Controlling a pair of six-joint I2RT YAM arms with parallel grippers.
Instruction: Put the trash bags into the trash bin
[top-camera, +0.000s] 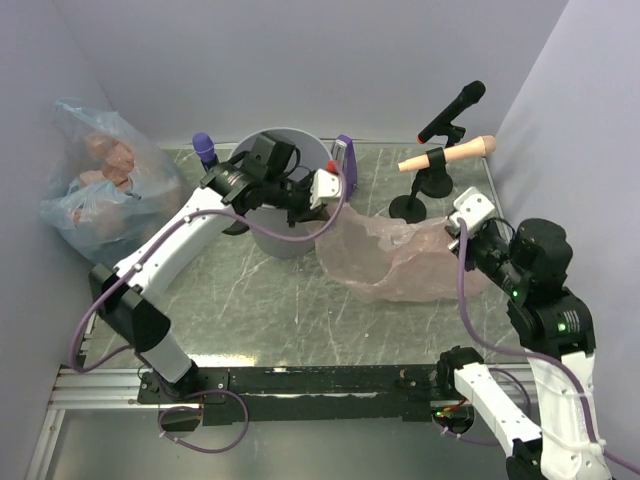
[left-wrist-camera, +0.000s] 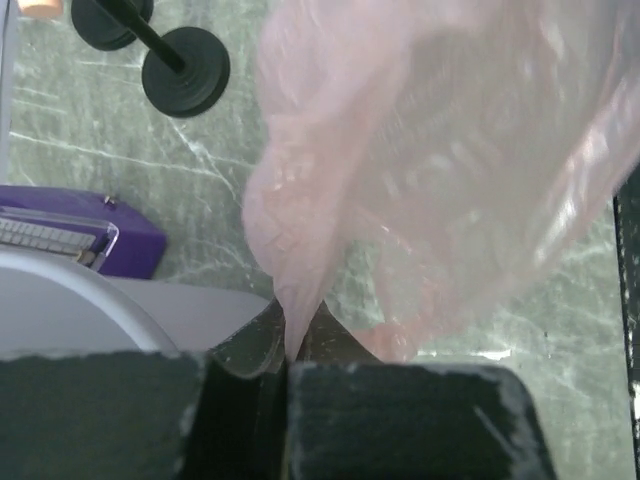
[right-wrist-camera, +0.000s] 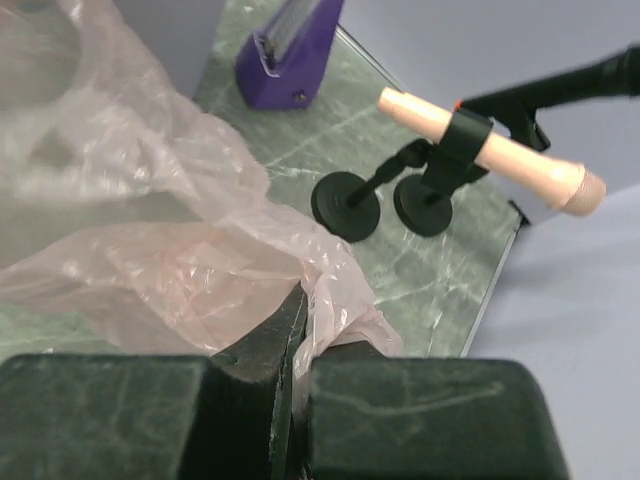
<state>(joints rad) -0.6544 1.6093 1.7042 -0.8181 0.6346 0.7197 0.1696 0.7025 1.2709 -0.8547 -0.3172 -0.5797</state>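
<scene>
A thin pink trash bag (top-camera: 395, 258) is stretched between my two grippers, sagging above the table right of the grey trash bin (top-camera: 283, 190). My left gripper (top-camera: 322, 190) is shut on one end of it, at the bin's right rim; in the left wrist view the film (left-wrist-camera: 440, 170) rises from the closed fingertips (left-wrist-camera: 288, 345), with the bin rim (left-wrist-camera: 70, 300) at lower left. My right gripper (top-camera: 462, 225) is shut on the bag's other end (right-wrist-camera: 330, 300). A second, bluish bag (top-camera: 100, 185) full of pink items sits at the far left against the wall.
A small purple box (top-camera: 344, 160) stands behind the bin, also in the right wrist view (right-wrist-camera: 285, 55). Two microphone stands (top-camera: 425, 180) with a black and a beige mic stand at back right. A purple-capped object (top-camera: 204, 148) is left of the bin. Walls enclose three sides.
</scene>
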